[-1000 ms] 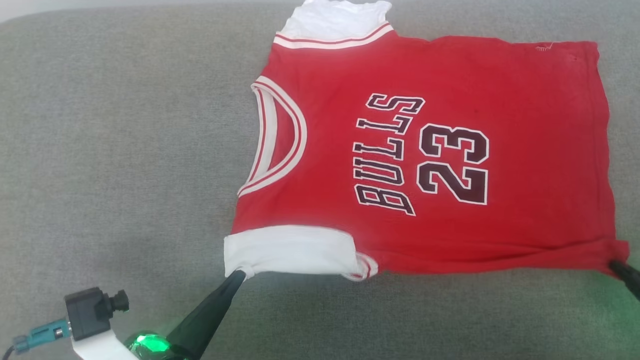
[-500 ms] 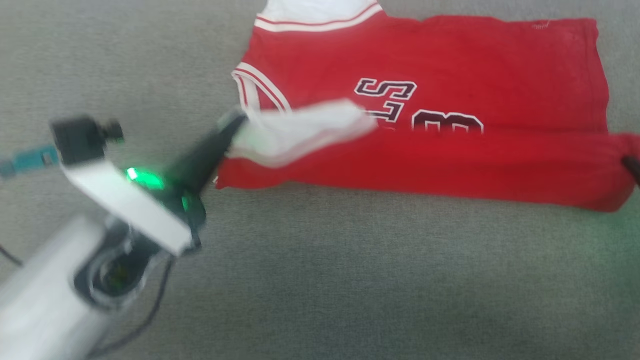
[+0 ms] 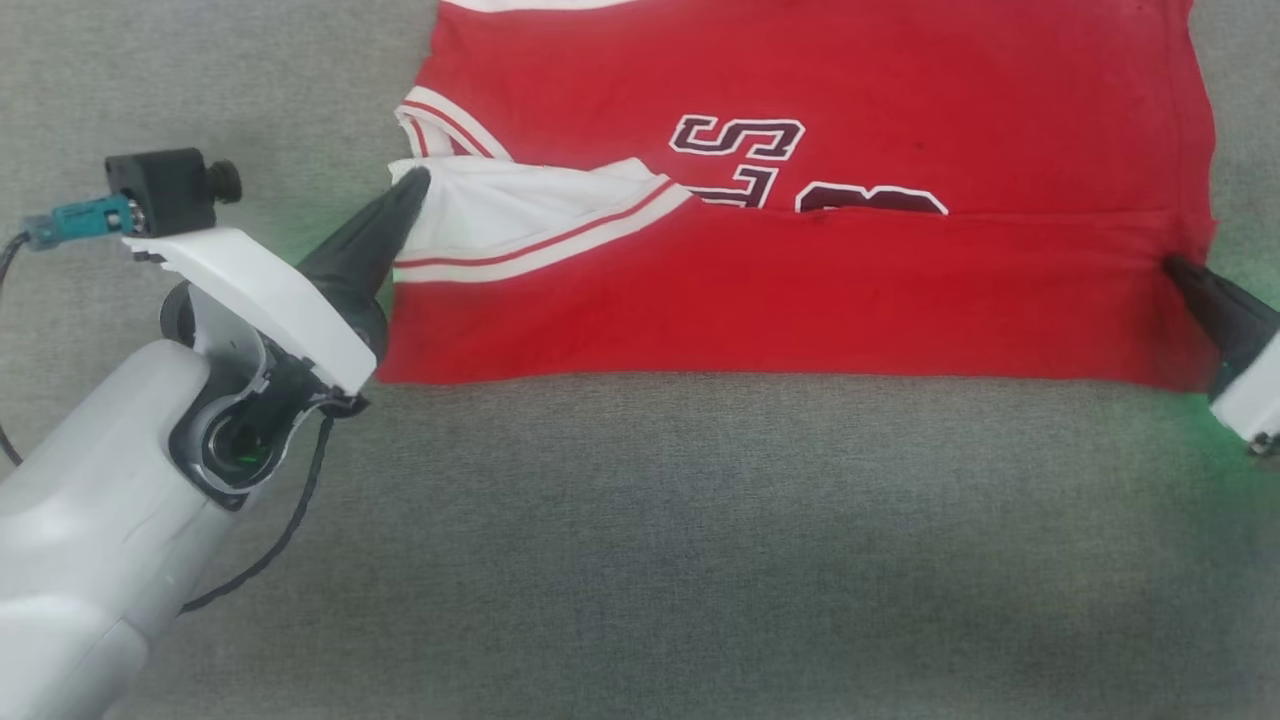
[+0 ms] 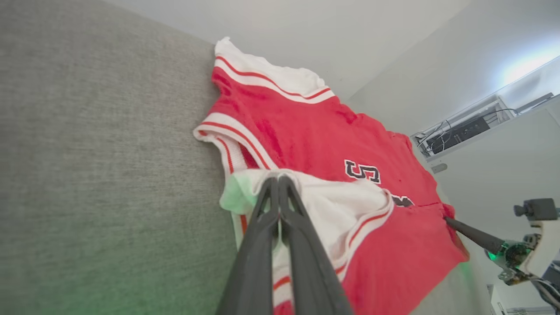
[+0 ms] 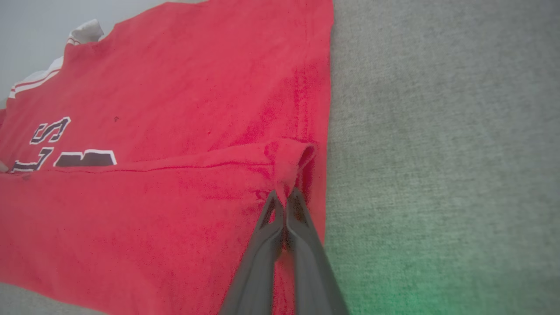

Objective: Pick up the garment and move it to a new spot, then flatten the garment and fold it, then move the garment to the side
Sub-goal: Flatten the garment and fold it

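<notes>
The red jersey (image 3: 800, 300) lies on the grey fabric worktop (image 3: 700, 550), near edge doubled over onto the lettering (image 3: 740, 140). Left pincer (image 3: 413, 185) is clamped tight on the white sleeve (image 3: 500, 205), and right pincer (image 3: 1172, 266) is pinched onto the red hem corner at the far end.

Head overhead, wrists close, garment (image 3: 800, 300) shared
</notes>
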